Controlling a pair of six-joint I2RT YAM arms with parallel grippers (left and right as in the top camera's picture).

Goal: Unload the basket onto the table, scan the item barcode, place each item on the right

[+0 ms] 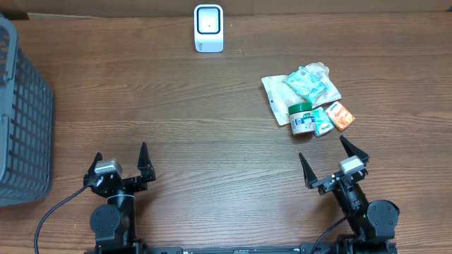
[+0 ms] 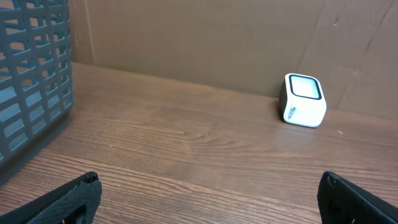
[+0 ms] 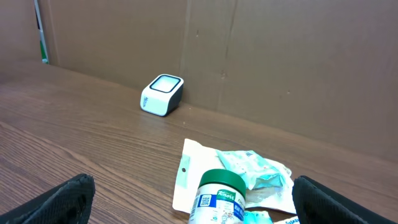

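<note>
Both arms sit at the near edge of the table (image 1: 176, 120) and neither is holding anything. The left gripper (image 1: 120, 152) has its fingers spread wide over bare wood, and so does the right gripper (image 1: 321, 148), which is just on the near side of the pile of items (image 1: 307, 90) and not touching it.

The pile is on the right half of the table, in front of the right arm, and it runs diagonally from far-left to near-right. At the bottom is a flat white pouch (image 1: 274, 92), long side running roughly left to right, with its hang-hole edge on the left in the right wrist view. A crinkly teal-and-white packet (image 1: 312, 81) is heaped on top of it. The jar (image 1: 301, 118) looks like it's lying on its side, green lid pointing away from the robot, with the label facing up. I can't make out a barcode on it. Just beside it are a small teal packet (image 1: 323, 121) and an orange packet (image 1: 340, 116) lying at a slant.

The scanner (image 1: 209, 28) is at the far edge near the middle, well away from the pile, window facing up. A grey basket (image 1: 21, 120) sits at the left edge.
</note>
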